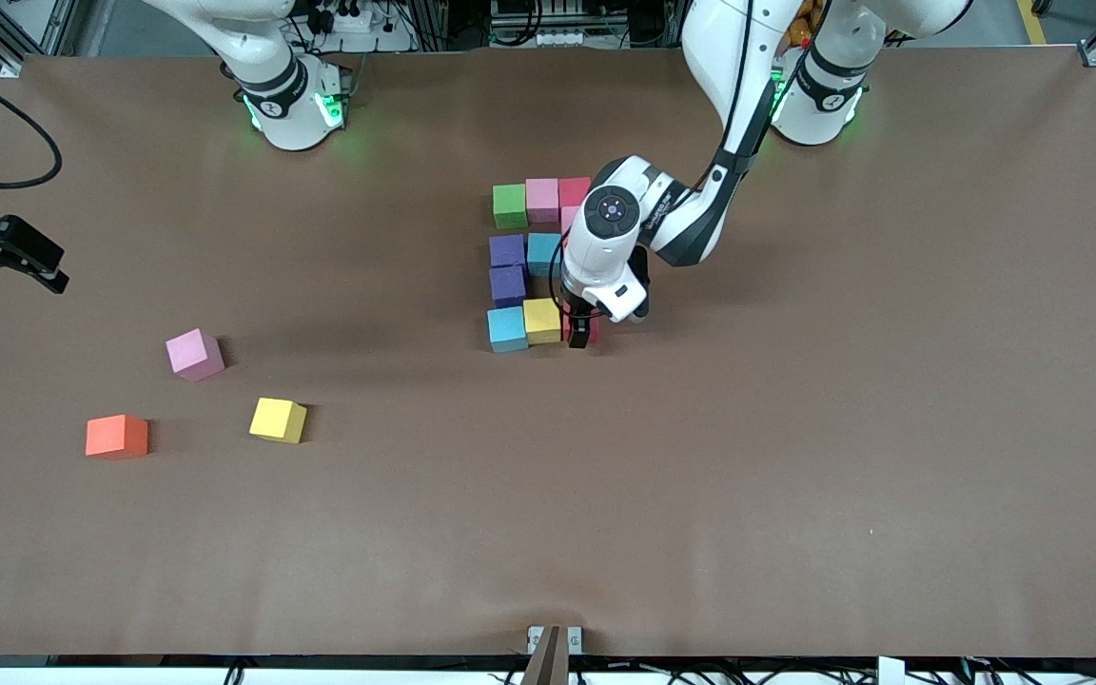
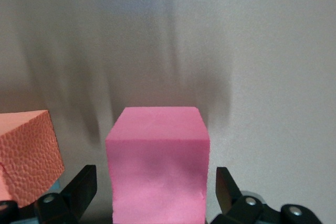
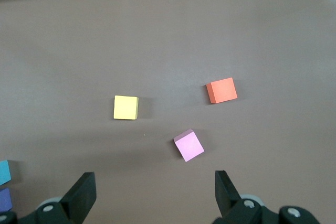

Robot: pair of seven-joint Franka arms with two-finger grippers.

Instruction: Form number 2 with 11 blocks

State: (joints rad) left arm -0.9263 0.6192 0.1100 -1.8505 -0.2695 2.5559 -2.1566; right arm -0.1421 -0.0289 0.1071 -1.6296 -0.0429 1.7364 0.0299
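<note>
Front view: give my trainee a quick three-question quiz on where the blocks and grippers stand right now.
1. True or false: the left gripper stands open around the pink block at the end of the digit's nearest row.
2. How many loose blocks lie toward the right arm's end of the table?
A) two B) three C) five
3. Fill in: the loose block nearest the front camera is ____.

Key: 1 true. 2 B: pink cube, yellow cube, orange cube. 3 orange. The right gripper waits open above them.

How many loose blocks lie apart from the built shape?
3, all toward the right arm's end: pink block farthest from the camera, yellow block nearer, orange block nearest. None seem hidden.
</note>
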